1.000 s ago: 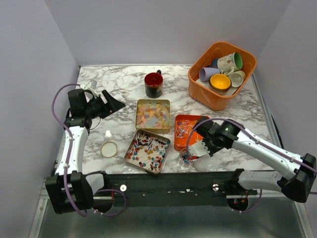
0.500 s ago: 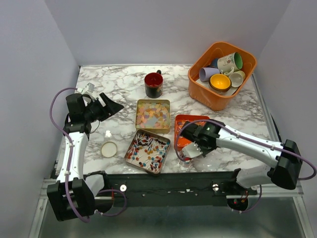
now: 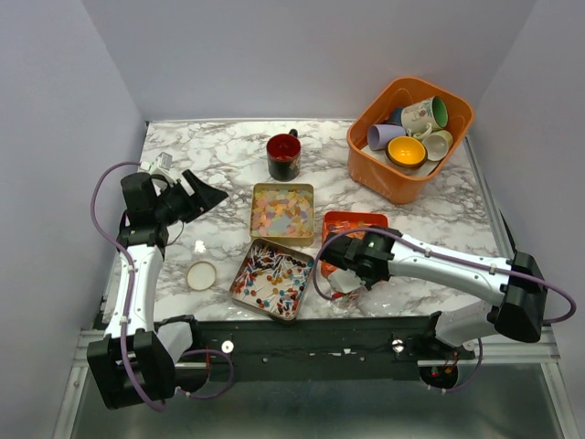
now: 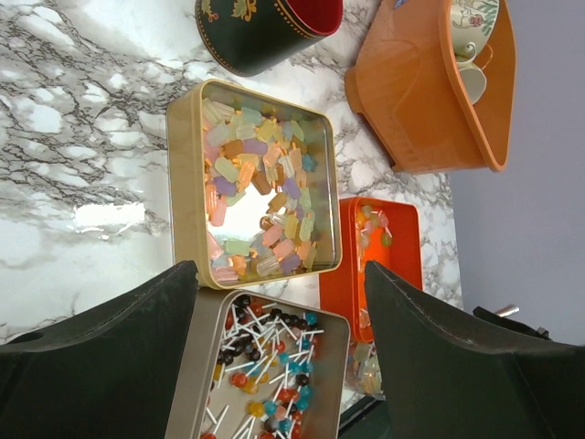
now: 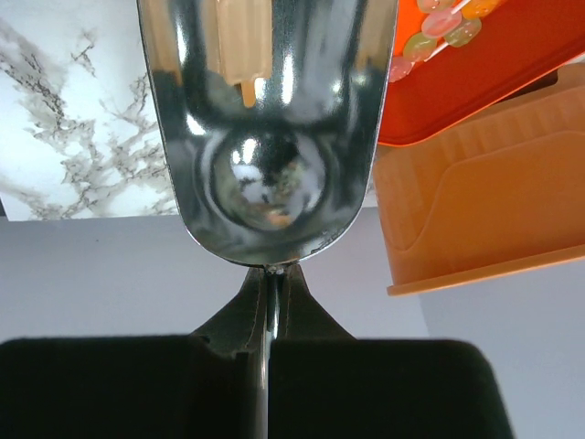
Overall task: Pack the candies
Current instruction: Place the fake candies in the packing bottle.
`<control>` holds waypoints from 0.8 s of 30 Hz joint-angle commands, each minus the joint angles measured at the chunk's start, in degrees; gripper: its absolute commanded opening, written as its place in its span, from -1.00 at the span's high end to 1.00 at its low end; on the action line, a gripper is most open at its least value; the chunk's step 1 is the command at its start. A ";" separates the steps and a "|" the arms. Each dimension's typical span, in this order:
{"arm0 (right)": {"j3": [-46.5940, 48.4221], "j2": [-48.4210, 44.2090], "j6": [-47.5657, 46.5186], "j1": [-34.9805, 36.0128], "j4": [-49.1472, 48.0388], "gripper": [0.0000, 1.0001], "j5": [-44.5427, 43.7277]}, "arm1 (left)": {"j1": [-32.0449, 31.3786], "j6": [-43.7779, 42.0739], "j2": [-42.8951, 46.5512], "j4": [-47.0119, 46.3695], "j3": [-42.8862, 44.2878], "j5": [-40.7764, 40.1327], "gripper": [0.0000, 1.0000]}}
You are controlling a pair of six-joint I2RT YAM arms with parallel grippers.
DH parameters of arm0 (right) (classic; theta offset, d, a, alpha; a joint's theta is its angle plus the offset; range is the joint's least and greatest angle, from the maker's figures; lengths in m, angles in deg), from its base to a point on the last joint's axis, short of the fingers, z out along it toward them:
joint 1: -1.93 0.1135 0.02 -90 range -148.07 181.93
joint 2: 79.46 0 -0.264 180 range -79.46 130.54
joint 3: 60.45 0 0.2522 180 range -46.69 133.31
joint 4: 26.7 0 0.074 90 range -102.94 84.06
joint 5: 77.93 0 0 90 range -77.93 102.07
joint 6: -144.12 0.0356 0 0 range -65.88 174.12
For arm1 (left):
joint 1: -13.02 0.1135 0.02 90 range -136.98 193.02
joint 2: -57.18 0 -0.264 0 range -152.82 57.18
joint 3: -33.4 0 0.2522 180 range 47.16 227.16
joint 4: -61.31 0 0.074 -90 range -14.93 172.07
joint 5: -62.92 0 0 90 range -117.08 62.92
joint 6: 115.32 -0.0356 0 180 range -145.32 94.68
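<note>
While nearly all the candies lie loose in three open tins, the packing looks to be at an early or middle stage. The gold tin at mid-table is carpeted with pastel squares. The silver tin just near of it is heaped with red, blue and white pieces on sticks. The orange tin to their right holds pink, orange and green ones on sticks. Only a small coloured cluster seems to sit in what looks like a clear container at the near edge, so most of the transfer is judged still to come. A round lid lies apart on the near left. The overhead view gives this layout but hides the tool under the right arm. The right wrist view supplies it: the right gripper has its jaws pressed together on the thin handle of a metal scoop. The scoop's bowl reads as bare and mirror-bright, and the orange tin's corner sits just beyond it. From above, that gripper hangs over the near edge of the orange tin, beside the container. The left gripper waits at the far left with its jaws spread wide and nothing between them, well apart from the tins. Its wrist camera looks across the gold tin and shows the pastel pieces one by one, which the overhead view blurs. It also catches the black mug and orange basket beyond.
</note>
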 commanded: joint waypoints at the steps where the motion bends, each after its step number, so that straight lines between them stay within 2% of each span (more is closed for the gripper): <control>1: -0.11 1.11 1.84 1.26 10.74 0.99 -4.21 | 0.51 0.88 0.84 -2.00 -0.45 -0.30 -0.65; 14: -0.82 -0.73 1.13 2.32 11.18 0.99 -7.47 | 0.51 2.02 -1.18 -2.53 1.04 0.22 -0.65; 20: -3.79 -9.33 1.83 1.53 11.27 0.99 -5.54 | 0.42 2.11 -1.18 -2.36 1.13 0.66 -0.65; 23: -3.12 -13.82 6.13 -4.16 11.09 0.99 0.50 | 0.24 1.15 -1.44 -2.10 1.30 0.75 -0.65; 24: -2.06 -14.35 9.10 -10.97 10.92 0.99 3.40 | -0.02 0.45 -1.71 -1.57 1.65 0.66 -0.64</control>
